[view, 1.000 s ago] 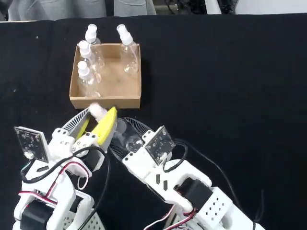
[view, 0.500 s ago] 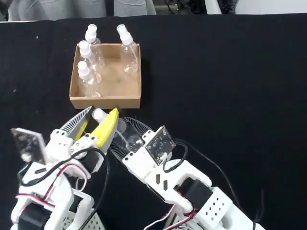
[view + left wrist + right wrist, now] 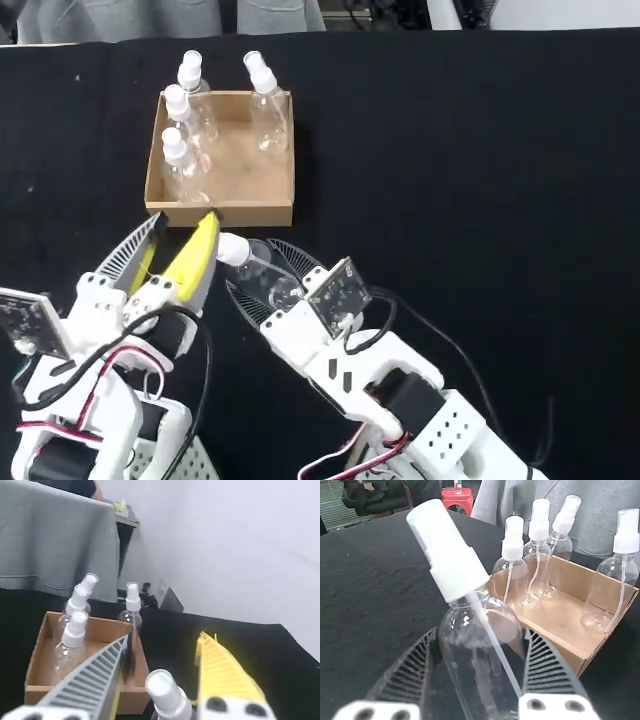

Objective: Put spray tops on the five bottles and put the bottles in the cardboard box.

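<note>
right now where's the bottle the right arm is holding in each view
High view: bottle in the right gripper, just in front of the cardboard box.
Left wrist view: its white top close up, nearer than the box.
Right wrist view: bottle close up, clamped in the gripper.
Shared landmark: the box.
</note>
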`<state>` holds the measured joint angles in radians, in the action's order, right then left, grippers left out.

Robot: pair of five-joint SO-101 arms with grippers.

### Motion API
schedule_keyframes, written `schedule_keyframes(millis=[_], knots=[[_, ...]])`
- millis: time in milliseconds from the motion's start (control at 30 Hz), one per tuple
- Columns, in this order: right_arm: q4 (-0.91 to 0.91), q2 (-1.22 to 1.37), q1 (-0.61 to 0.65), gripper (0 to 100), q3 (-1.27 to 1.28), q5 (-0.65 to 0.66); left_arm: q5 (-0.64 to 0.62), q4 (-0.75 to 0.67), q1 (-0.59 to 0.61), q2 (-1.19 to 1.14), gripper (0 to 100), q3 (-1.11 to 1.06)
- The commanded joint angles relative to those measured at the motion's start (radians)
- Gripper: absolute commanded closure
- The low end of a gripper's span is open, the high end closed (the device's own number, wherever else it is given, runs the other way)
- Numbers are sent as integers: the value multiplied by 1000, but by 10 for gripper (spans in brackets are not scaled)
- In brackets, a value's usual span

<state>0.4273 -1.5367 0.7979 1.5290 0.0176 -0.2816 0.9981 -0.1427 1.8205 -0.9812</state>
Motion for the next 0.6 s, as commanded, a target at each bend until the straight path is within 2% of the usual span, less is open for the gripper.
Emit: schedule_keyframes(millis=[0,333,567], knots=[[-40,-24,-31,871,-10,0,5,-6,62,5,805,53],[-141,-24,-35,871,-8,-78,5,-14,168,6,805,10],[-143,-24,-31,871,-15,-84,5,-130,168,6,805,-110]])
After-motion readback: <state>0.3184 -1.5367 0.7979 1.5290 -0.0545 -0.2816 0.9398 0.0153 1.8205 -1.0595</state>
